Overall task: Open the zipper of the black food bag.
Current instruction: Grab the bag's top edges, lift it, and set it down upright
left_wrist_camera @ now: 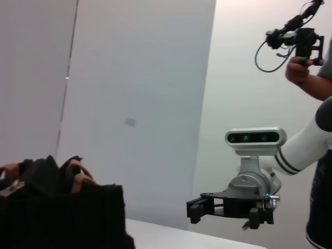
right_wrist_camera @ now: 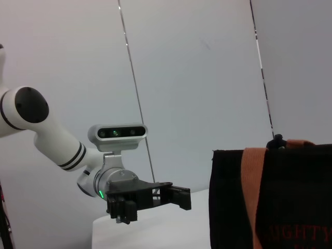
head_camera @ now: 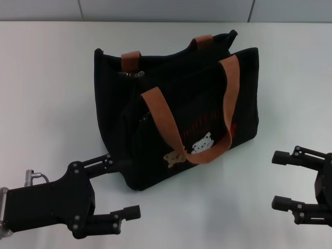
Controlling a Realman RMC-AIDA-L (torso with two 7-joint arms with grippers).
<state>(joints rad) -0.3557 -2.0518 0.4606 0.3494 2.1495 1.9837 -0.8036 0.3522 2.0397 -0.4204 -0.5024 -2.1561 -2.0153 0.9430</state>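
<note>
On the left of the head view, the left gripper sits low over the white table, just beside the near left corner of the black food bag. Its two black fingers are spread apart with nothing between them; the upper finger reaches toward the bag's lower corner and may be touching it, though that cannot be told for sure.

In the middle stands the bag, upright and turned at an angle, with its printed front facing the robot. Two small bear pictures and red lettering show low on that front. One brown strap handle droops forward over the front panel, and the other brown strap stands at the back edge. The zipper runs along the top mouth of the bag. Its small silver pull rests near the left end of the track. The mouth looks closed along the part that shows, so the opening does not appear to have begun.

On the right, the right gripper hovers near the table, well apart from the bag. Its fingers are also spread wide and hold nothing.

Judging from this, everything is left to do: a gripper needs to reach the pull, pinch it, and draw it along the track, probably while the other gripper steadies the bag.
</note>
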